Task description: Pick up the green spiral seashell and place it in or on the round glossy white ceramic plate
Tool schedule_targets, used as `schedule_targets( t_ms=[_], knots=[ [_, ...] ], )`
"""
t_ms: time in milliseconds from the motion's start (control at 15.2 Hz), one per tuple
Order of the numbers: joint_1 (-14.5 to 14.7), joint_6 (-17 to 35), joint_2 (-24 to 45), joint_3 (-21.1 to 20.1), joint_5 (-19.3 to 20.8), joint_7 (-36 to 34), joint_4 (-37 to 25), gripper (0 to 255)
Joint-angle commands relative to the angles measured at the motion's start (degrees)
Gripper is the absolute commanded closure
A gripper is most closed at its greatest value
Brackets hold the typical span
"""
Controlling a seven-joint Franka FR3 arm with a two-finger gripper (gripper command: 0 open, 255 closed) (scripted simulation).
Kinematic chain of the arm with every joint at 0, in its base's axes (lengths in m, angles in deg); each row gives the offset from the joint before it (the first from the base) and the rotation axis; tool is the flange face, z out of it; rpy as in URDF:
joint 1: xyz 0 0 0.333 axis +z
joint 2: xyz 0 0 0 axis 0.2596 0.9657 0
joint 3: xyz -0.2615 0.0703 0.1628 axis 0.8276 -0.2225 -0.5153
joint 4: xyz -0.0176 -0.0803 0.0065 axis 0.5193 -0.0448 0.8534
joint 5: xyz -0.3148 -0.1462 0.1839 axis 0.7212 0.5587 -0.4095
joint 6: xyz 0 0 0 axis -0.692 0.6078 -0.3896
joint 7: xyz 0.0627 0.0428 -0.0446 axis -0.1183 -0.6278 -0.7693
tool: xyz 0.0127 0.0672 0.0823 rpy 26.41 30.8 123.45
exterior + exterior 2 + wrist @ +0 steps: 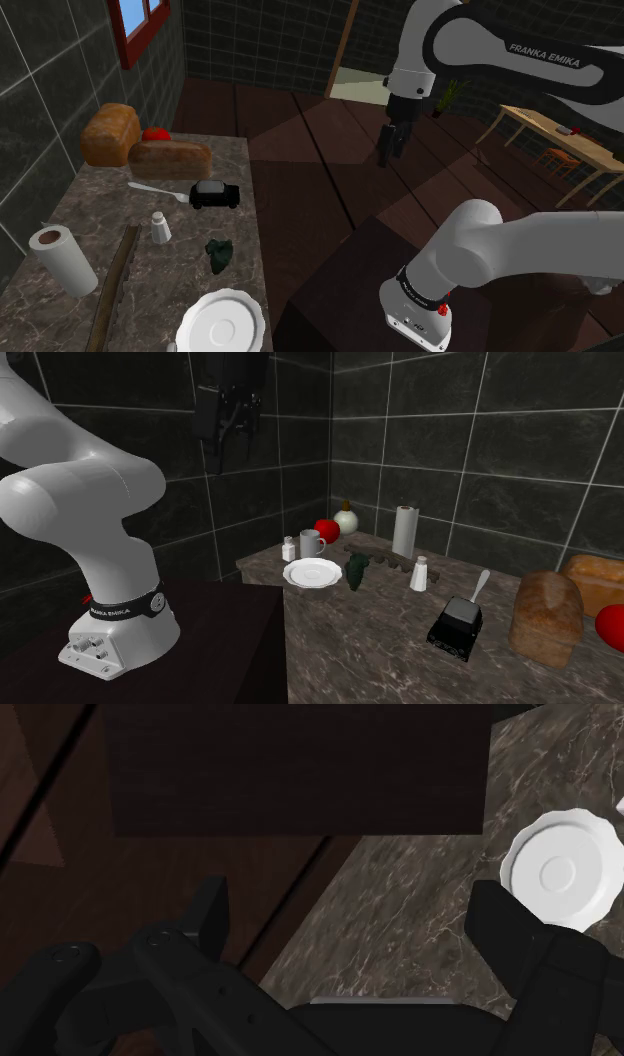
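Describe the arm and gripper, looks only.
The arm is glossy white with rounded links and dark joints; a black band carries white FRANKA EMIKA lettering, and a small red mark sits near its base. The gripper is all black with two blocky fingers.

Marbled counter, plate, seashell, bread, toy car

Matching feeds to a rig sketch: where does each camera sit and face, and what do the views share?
Shoulder view: high beside the stand, looking down the counter; arm and tool show.
Second exterior view: low by the bread, facing the tiled corner; arm and tool show.
Wrist view: on the hand, looking down between the tool's open fingers.
All share the plate.
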Motion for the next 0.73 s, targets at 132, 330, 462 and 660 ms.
schedule_targets(
  t_ms=[132,330,462,660],
  knots=[
    [1.1,3.0,2.9,-1.7,-1.2,-1.1,0.3,0],
    [2.6,7.5,7.7,-4.1,-2.8,-2.7,0.3,0],
    [3.6,10.3,11.2,-5.7,-3.7,-3.7,-0.1,0],
    [5.0,14.5,16.7,-8.0,-4.7,-5.3,-1.3,0]
  ],
)
